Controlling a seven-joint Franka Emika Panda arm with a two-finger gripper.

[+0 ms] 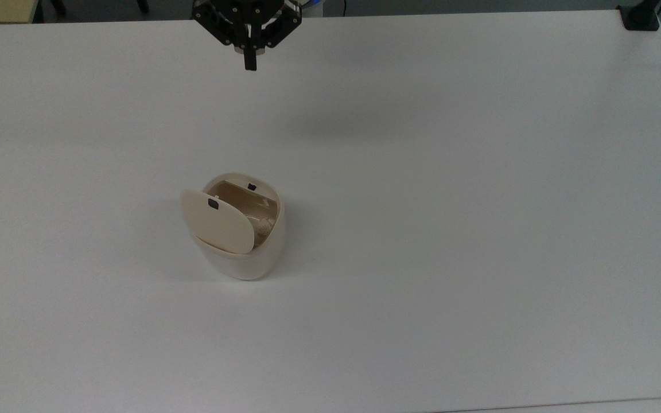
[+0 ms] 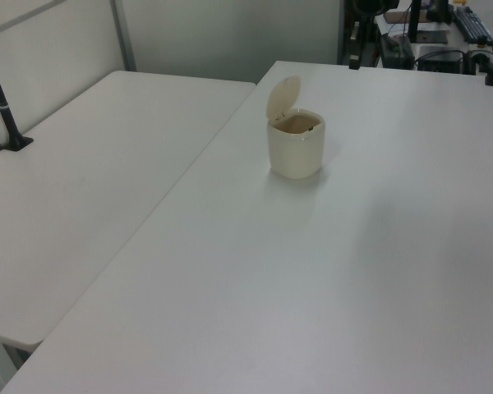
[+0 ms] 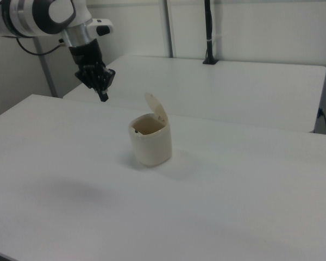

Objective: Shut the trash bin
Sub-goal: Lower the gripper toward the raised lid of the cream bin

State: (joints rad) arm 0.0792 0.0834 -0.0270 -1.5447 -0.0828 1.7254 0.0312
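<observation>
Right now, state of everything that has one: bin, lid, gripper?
small cream-beige plastic trash bin: upright on the white table, open, something pale inside.
flat beige hinged lid: raised, standing up from the rim on the top view's left.
black two-finger gripper: shut, holding nothing, in the air near the table's far edge in the top view, apart from the bin.

The trash bin is small, cream-beige, and stands upright on the white desk; its flat hinged lid, bearing a small dark square mark, is tipped up, leaving the top open
</observation>
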